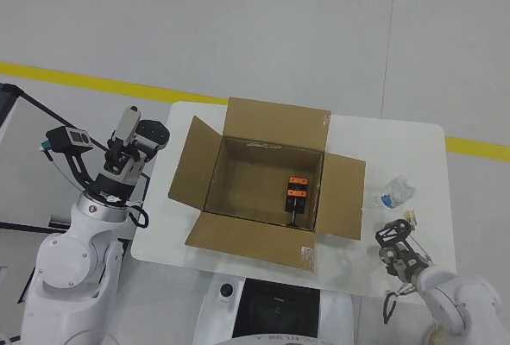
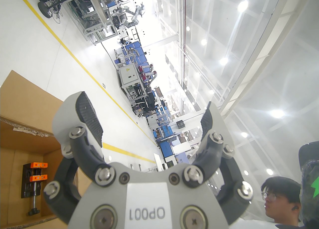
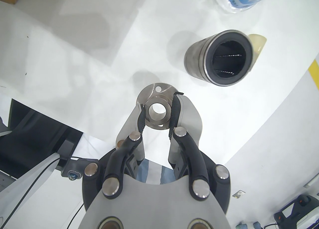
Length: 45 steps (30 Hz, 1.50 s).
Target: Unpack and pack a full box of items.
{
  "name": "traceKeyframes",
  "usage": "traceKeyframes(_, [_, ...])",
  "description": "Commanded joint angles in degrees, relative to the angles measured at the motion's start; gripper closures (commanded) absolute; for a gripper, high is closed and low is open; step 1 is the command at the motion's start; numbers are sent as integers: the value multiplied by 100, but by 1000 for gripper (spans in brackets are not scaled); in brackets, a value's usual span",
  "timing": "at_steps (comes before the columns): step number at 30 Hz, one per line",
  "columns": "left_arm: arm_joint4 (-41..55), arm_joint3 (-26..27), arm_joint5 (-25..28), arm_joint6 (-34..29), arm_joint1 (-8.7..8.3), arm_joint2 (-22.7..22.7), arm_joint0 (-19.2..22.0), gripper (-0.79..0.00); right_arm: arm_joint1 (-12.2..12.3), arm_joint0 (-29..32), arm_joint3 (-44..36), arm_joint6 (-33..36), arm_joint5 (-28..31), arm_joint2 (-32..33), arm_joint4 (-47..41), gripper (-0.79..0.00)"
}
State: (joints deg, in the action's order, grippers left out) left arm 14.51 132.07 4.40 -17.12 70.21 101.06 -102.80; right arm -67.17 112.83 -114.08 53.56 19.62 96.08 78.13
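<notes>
- while the left gripper point(image 2: 145, 105) has its fingers spread wide with nothing between them, the right gripper point(image 3: 158, 110) pinches a small metal flange point(image 3: 159, 117), one pad on each side of its raised hub.
- the left gripper sits off the left edge of the white table point(image 1: 393, 147), near the left flap of the cardboard box point(image 1: 204, 164), and it points up and away from the table top.
- the box stands open in the middle of the table with all four flaps folded outward.
- inside the box a small black vise with orange jaws point(image 1: 296, 200) lies flat on the bottom, near the right wall, its screw handle pointing toward the robot.
- the right gripper is over the near right corner of the table, well apart from the box.
- whether the flange touches the table top or is just above it, i cannot tell.
- a steel linear bearing point(image 3: 199, 60) stands upright on the table just beyond the flange, its open black-rimmed end turned toward the wrist camera.
- a small pale yellow piece point(image 3: 258, 40) shows just behind the bearing; what it is i cannot tell.
- a clear plastic alcohol bottle point(image 1: 395, 193) lies on its side farther on, between the bearing and the box's right flap.
</notes>
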Motion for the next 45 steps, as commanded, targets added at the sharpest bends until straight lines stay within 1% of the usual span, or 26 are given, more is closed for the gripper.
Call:
traceKeyframes(1, [0,0,0,0,0,0,0,-785,1,-51,48,17,-10,-57,9,0])
traceKeyframes(14, [0,0,0,0,0,0,0,-785,14,-393,529,79,-122,-399,204,0])
traceKeyframes(22, [0,0,0,0,0,0,0,-785,20,-530,593,188,-233,-556,348,0])
traceKeyframes(35, [0,0,0,0,0,0,0,-785,39,-544,676,276,-358,-557,330,0])
traceKeyframes(45, [0,0,0,0,0,0,0,-785,53,-616,841,285,-371,-532,138,0])
